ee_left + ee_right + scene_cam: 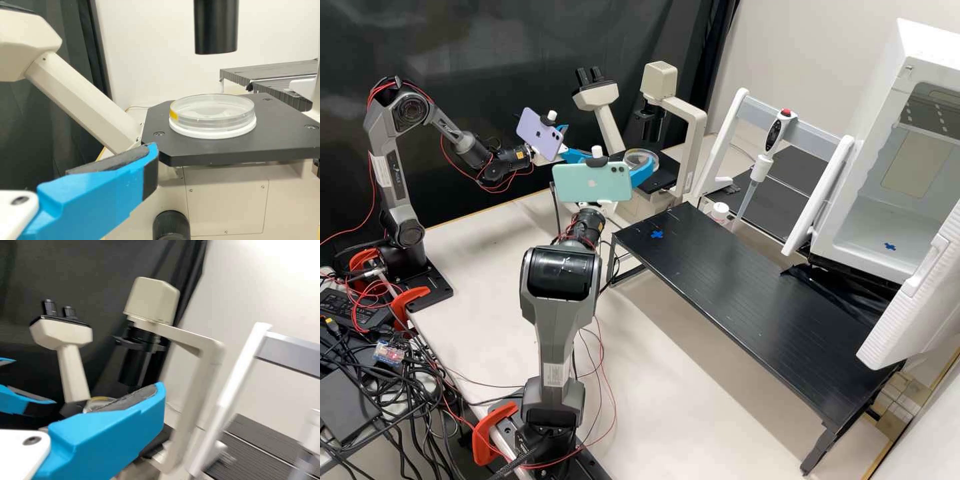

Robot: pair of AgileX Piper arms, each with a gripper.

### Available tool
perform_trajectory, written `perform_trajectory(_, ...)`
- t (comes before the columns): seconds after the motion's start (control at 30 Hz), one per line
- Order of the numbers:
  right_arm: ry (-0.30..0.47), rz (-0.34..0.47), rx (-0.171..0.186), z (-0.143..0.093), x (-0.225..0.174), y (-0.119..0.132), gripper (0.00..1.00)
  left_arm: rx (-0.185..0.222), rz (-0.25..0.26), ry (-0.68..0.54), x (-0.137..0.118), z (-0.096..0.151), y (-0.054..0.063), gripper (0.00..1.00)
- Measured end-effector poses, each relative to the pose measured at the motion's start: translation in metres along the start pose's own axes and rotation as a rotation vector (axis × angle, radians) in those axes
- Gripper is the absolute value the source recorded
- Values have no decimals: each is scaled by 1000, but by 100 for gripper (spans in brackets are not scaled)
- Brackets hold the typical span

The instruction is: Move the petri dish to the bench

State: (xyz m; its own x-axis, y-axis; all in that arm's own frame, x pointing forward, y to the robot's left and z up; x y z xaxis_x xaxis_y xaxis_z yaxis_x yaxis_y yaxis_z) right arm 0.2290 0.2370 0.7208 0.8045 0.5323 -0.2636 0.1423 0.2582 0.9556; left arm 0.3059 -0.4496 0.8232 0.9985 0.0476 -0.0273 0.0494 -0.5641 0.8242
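The petri dish (212, 119) sits flat on the microscope's black stage (280, 135), a smooth slab with a cut corner and sunken screws. The dish is round, shallow and clear (its rim catches the light), with a strip of yellow on its side and a matte white ring (212, 132) beneath it. Above the stage hangs a plain black cylinder (216, 27), apart from the dish.

The left gripper (579, 143) has its two blue fingers spread, nothing between them, near the eyepiece side of the microscope (695, 157). In the left wrist view, one finger's dark, rough pad (112, 161) is bare and apart from the dish.

The right gripper (645, 175) is near the microscope too. It is also spread and holds nothing: the right wrist view shows a fuzzy grey pad (132, 399), slightly frayed, on a thick, angular blue finger, with no second pad against it.

The black bench (747, 293) is a long, low rectangle with faint seams across its top and a small blue cross (657, 235) near one end. Beyond it, a slender pipette (775, 137) (red button on top) hangs upright by a white-framed stand (817, 133), near a boxy white chamber (877, 220) standing open.
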Motion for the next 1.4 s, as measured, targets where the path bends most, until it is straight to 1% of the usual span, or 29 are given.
perform_trajectory(0.13,1,-51,-3,-9,30,-4,100,0,0,0,0,0,0,100)
perform_trajectory(0.2,4,-59,-5,-13,43,-4,100,0,0,0,0,0,0,100)
perform_trajectory(0.27,-1,-90,-13,-15,55,-8,100,0,0,0,0,0,0,100)
perform_trajectory(0.33,-1,-105,-19,-18,71,-8,100,0,0,0,0,0,0,100)
perform_trajectory(0.37,-4,-112,-30,-20,82,-7,100,0,0,0,0,0,0,100)
perform_trajectory(0.4,-19,-130,-37,-19,92,-10,100,0,0,0,0,0,0,100)
perform_trajectory(0.5,-60,-156,-26,-15,114,-14,100,0,0,0,0,0,0,100)
perform_trajectory(0.57,-88,-177,-13,-10,127,-18,100,0,0,0,0,0,0,100)
perform_trajectory(0.6,-109,-199,-9,-6,134,-20,100,0,0,0,0,0,0,100)
perform_trajectory(0.73,-156,-235,18,5,150,-26,100,0,0,0,0,0,0,100)
perform_trajectory(0.8,-170,-261,24,11,158,-26,100,0,0,0,0,0,0,100)
perform_trajectory(0.9,-201,-270,55,26,173,-23,100,0,0,0,0,0,0,100)
perform_trajectory(0.93,-208,-265,59,29,175,-21,100,0,0,0,0,0,0,100)
perform_trajectory(1.0,-224,-268,81,36,181,-19,100,0,0,0,0,0,0,100)
perform_trajectory(1.13,-266,-277,139,48,193,-20,100,0,0,0,0,0,0,100)
perform_trajectory(1.2,-286,-294,171,54,197,-25,100,0,0,0,0,0,0,100)
perform_trajectory(1.23,-284,-301,165,54,198,-26,100,0,0,0,0,0,0,100)
perform_trajectory(1.3,-295,-315,174,57,201,-30,100,0,0,0,0,0,0,100)
perform_trajectory(1.37,-310,-325,197,59,204,-35,100,0,0,0,0,0,0,100)
perform_trajectory(1.4,-320,-329,219,61,204,-37,100,0,0,0,0,0,0,100)
